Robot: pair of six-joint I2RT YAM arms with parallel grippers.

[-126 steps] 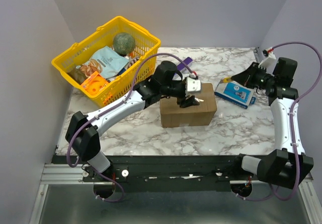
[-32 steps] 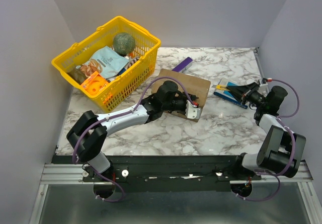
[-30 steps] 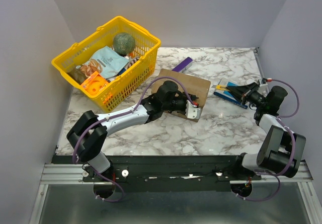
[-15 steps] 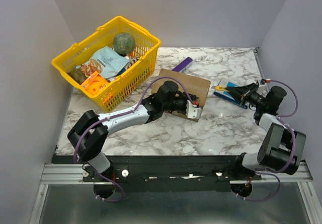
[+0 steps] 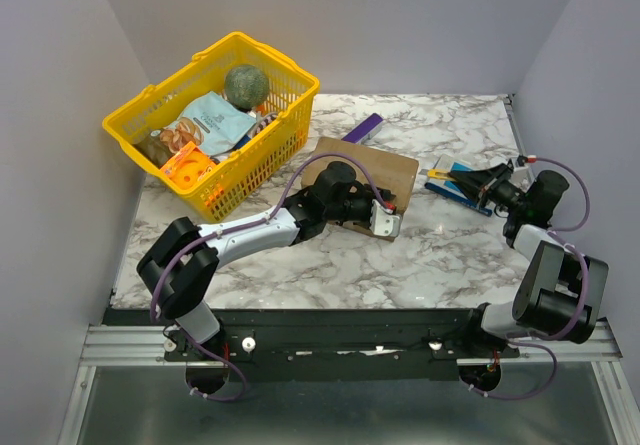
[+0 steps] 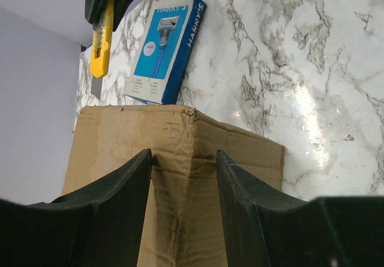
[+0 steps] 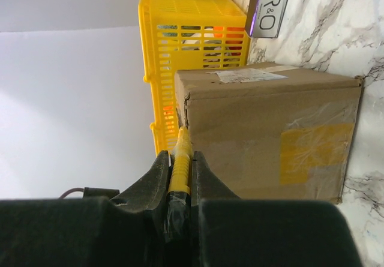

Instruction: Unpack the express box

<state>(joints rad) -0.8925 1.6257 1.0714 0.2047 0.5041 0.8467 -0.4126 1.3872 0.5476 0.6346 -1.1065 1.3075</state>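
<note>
The express box (image 5: 368, 173), a brown carton, lies tilted in the middle of the table. My left gripper (image 5: 390, 205) is at its near right corner. In the left wrist view my left gripper (image 6: 183, 154) has both fingers pressed on either side of a crumpled corner ridge of the box (image 6: 180, 207). My right gripper (image 5: 478, 178) is low at the right, shut on a yellow utility knife (image 5: 438, 174) that points left toward the box. In the right wrist view the knife (image 7: 180, 159) sits between the jaws, aimed at the box (image 7: 270, 129).
A blue razor pack (image 5: 462, 187) lies under the knife, also seen in the left wrist view (image 6: 165, 48). A yellow basket (image 5: 280, 155) with groceries stands at the back left. A slim purple box (image 5: 364, 125) lies behind the carton.
Since about four seconds ago the box has been tipped from upright to tilted, and both arms have come down low. In the last second almost nothing has moved.
</note>
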